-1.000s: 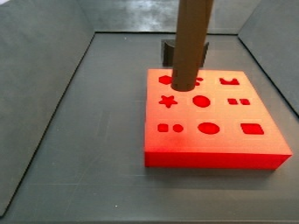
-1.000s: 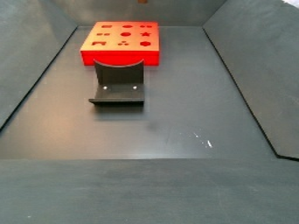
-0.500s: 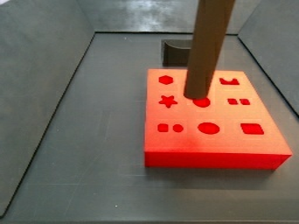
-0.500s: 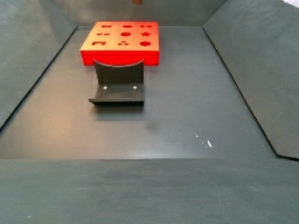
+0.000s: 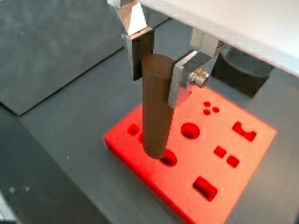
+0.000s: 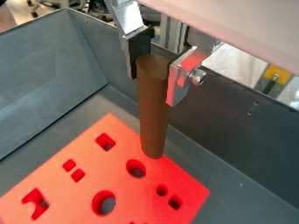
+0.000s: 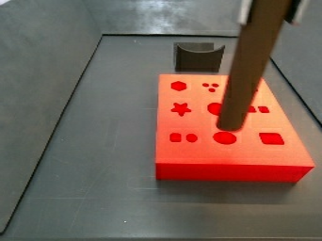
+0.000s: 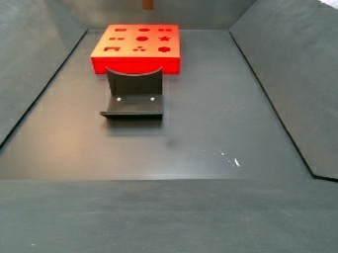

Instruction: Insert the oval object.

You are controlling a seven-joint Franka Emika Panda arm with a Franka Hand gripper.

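Note:
My gripper (image 5: 162, 66) is shut on the top of the oval object (image 5: 156, 109), a long straight brown rod that hangs upright. Both show in the other wrist view too: gripper (image 6: 160, 66), rod (image 6: 152, 114). Below it lies the red block (image 7: 239, 160) with several shaped holes. In a side view the rod (image 7: 251, 66) leans slightly, and its lower end is over the block's middle, just behind the oval hole (image 7: 224, 137). I cannot tell whether the tip touches the block. The gripper itself is cut off at that view's upper edge.
The dark fixture (image 8: 132, 94) stands on the grey floor right beside the red block (image 8: 136, 47), and it also shows behind the block (image 7: 198, 55). Grey walls enclose the floor on the sides and at the back.
In the side view the rod has moved across the block, from over its back-left holes toward the middle, close to the oval hole. The block and fixture have not moved.

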